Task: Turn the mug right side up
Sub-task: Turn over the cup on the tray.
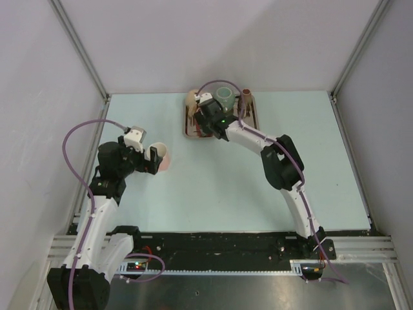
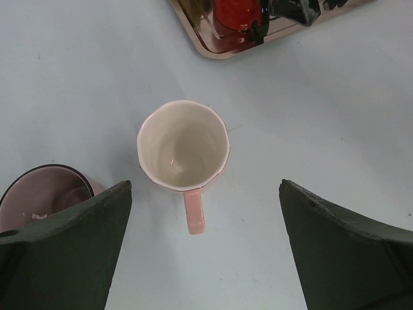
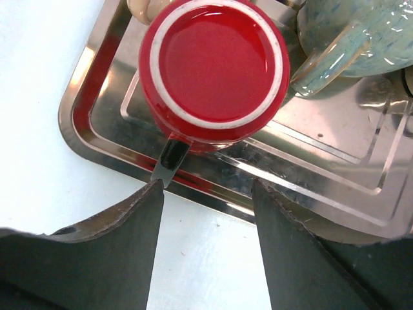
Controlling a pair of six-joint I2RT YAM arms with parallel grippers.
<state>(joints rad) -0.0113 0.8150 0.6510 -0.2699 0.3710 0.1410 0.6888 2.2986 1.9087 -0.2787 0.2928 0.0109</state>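
Jaws half open on right gripper [image 3: 206, 187], wide on left gripper [image 2: 205, 187]; might clip handle [image 3: 173, 155] of red mug [image 3: 219, 64], shoving it across tray [image 3: 90, 123].

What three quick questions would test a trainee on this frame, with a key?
1. True or false: the red mug on the metal tray stands bottom up.
2. The upright mug on the table under the left gripper is: A black, B pink, C green.
3. Fill in: the right gripper has its fingers ___, with nothing held between them.
Key: 1 true; 2 B; 3 open.
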